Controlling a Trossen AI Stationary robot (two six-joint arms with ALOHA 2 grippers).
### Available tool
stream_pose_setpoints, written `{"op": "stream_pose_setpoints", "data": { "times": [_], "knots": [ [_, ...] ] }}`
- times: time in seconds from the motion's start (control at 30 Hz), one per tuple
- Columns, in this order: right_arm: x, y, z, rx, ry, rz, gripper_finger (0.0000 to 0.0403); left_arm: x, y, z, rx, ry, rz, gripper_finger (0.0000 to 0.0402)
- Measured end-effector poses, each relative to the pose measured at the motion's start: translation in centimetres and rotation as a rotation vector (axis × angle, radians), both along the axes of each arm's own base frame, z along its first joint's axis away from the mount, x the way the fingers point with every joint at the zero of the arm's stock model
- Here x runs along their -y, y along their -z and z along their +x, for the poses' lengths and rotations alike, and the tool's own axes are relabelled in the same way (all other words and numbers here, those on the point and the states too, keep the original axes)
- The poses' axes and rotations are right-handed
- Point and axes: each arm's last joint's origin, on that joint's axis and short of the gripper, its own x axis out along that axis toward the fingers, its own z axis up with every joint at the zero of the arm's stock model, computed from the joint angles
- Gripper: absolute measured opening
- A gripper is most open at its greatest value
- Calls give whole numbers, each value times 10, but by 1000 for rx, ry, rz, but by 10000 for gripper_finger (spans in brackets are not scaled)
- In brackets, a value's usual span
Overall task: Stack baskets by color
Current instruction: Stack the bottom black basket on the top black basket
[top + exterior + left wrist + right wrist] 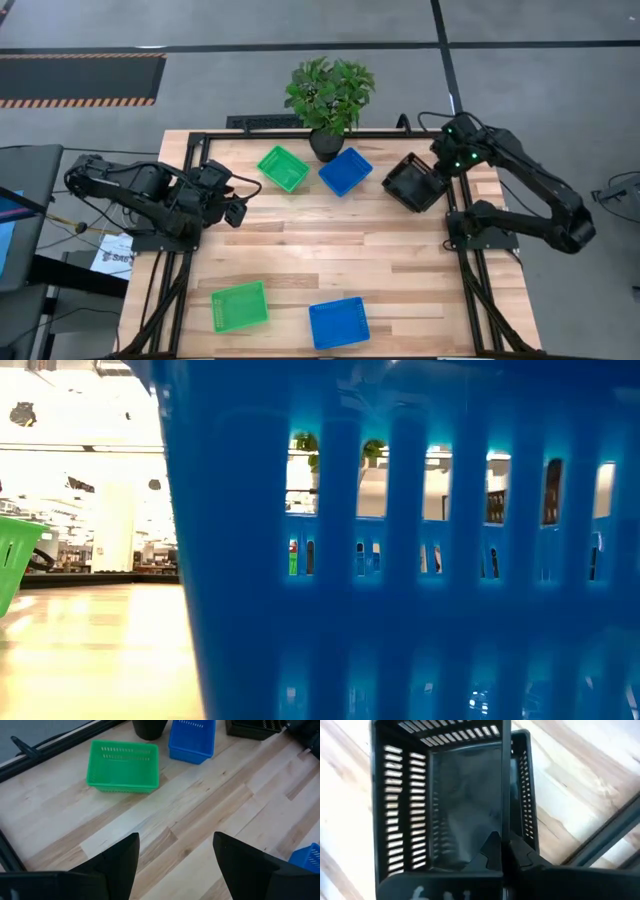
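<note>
The right hand is clenched on the near wall of a black basket, which sits at the far right of the bench, just beside the right arm's base. From above, the black one looks like a nested pile, though how many it holds I cannot tell.

The left hand is released, its fingers spread wide and holding nothing, hovering over bare wood on the left side. A green basket lies ahead of it toward the far edge, its long axis angled across the planks, with a blue basket just beside it near the plant. A 2nd green basket and a 2nd blue basket sit at the near edge, well apart from both hands. The left arm is nearer both green ones.
</note>
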Motion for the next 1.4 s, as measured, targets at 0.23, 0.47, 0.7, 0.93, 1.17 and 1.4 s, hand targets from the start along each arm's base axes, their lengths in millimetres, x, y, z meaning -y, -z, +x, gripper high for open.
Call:
{"op": "stream_pose_setpoints", "data": {
  "times": [0.23,0.47,0.7,0.93,1.17,1.4],
  "knots": [
    [13,16,5,-36,-26,19,5,0,0,0,1,-2,3,242],
    [29,28,15,-63,-69,30,5,0,0,0,2,-6,7,242],
    [40,42,22,-115,-101,82,6,0,0,0,1,-8,9,242],
    [47,46,27,-104,-101,62,16,-1,0,0,1,-10,15,242],
    [46,47,25,-130,-94,65,49,-1,0,0,0,-10,16,242],
    [45,47,24,-160,-87,69,88,-1,0,0,-3,-3,21,242]
  ]
}}
